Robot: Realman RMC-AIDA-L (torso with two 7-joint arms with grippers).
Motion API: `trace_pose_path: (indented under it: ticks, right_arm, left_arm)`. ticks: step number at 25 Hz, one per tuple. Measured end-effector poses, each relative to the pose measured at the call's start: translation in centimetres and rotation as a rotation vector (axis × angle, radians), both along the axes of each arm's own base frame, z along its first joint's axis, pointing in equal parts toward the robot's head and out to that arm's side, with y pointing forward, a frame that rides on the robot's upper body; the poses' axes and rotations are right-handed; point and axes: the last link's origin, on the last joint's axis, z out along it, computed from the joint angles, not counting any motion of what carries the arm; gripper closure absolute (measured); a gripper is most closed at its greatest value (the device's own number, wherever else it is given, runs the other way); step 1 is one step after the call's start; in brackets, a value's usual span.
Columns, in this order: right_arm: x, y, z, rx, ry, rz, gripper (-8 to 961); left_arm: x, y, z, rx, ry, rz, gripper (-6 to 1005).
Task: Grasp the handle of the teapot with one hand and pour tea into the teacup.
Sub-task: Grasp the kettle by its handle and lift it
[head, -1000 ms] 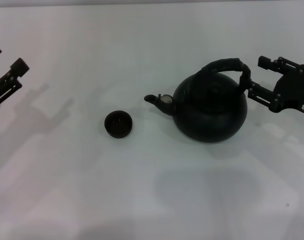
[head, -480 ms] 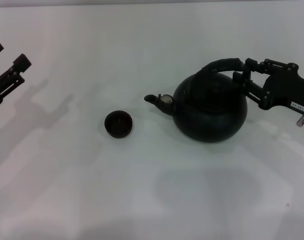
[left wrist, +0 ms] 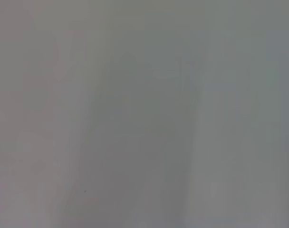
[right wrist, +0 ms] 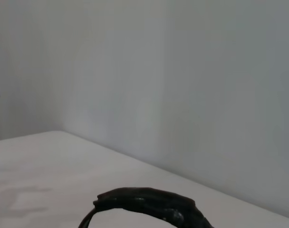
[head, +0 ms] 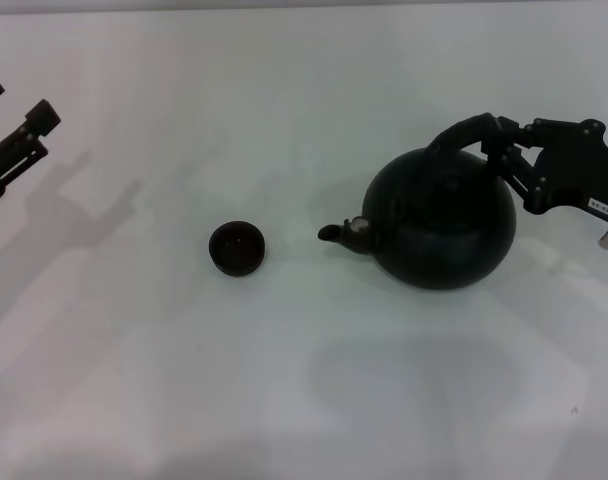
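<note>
The right gripper (head: pixel 499 150) has reached the handle (head: pixel 466 132) of the teapot (head: pixel 442 220) from the right. Its fingers (head: pixel 512 165) appear closed around the handle's right end, though dark metal against dark handle makes the exact contact hard to read. The teapot is right of centre against the white desk (head: pixel 284 380), and its spout (head: pixel 342 232) points left toward the teacup (head: pixel 236 248). The right wrist view shows only the arch of the handle (right wrist: pixel 144 202) close below the camera. Whether the pot is lifted or resting on the desk cannot be told.

The teacup stands well apart from the spout, to its left, upright. No tea is visible in it or leaving the spout.

By these signs the grasp looks made or nearly made. What remains is carrying the pot to the cup, tipping it and pouring.

The left gripper (head: pixel 14 150) is parked at the far left edge with its fingers spread and empty.
</note>
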Motion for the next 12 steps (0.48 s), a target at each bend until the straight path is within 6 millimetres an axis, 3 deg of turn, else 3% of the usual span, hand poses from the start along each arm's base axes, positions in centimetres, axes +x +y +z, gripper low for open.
trace_pose_path:
  ticks: [12]
  right_arm:
    - [-2.1, 1.3, 1.3, 0.124, 0.074, 0.058, 780]
  left_arm:
    - [-0.7, -0.3, -0.3, 0.011, 0.02, 0.034, 165]
